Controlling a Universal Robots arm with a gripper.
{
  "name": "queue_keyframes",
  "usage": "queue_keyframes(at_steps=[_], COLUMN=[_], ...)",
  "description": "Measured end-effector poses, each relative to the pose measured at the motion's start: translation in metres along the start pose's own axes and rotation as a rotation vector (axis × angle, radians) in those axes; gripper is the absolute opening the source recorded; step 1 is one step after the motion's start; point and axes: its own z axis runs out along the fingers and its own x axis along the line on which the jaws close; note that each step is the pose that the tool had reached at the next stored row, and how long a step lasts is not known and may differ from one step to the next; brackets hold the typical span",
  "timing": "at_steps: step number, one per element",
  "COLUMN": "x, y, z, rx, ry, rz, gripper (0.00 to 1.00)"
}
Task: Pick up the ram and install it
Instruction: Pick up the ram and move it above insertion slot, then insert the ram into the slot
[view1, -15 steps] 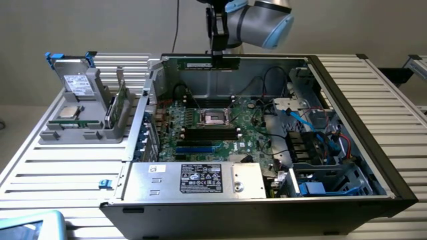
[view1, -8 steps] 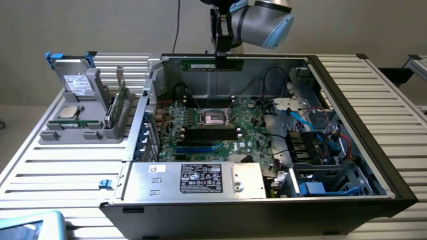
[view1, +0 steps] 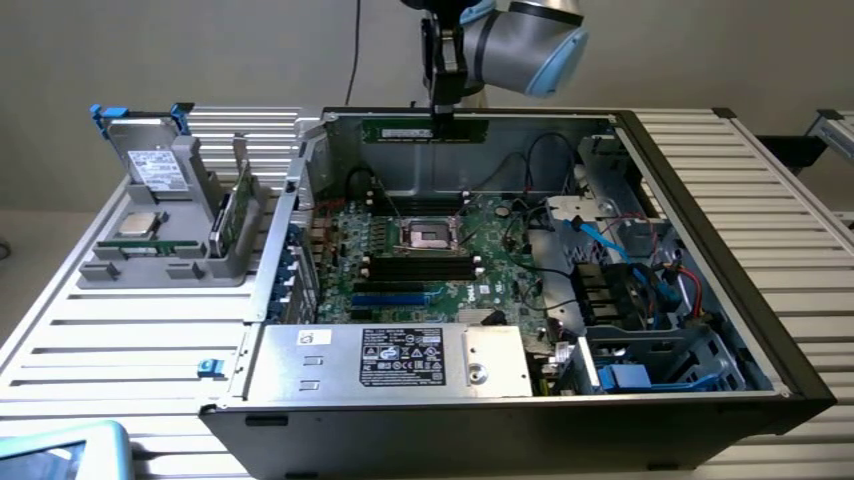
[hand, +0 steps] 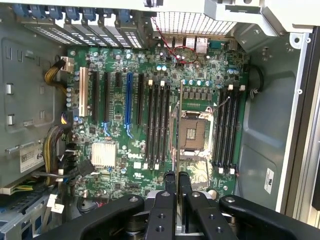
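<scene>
One slatted counter (view1: 747, 200) carries an open computer case (view1: 467, 440), with a ram (view1: 400, 131) held above it.
Over the green motherboard (view1: 494, 270), at the upper middle of the frame, the ram hangs level, its top edge pinched in the claw (view1: 445, 118), which is closed narrow on it.

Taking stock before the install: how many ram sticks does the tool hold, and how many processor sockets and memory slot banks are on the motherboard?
ram, held in the tool: 1
processor socket: 1
memory slot banks: 2
Total: 4
</scene>
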Motion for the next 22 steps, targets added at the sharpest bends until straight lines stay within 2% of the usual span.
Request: queue_keyframes(at_steps=[13,18,22], x=[0.002,0.003,0.003], y=[0.0003,0.0007,0.0011], z=[0.0023,0.0085,0.0153], rx=[0.0003,0.0007,0.0008], ry=[0.0004,0.0066,0.0085], rz=[0.001,0.003,0.004], gripper=[0.14,0.14,0.14])
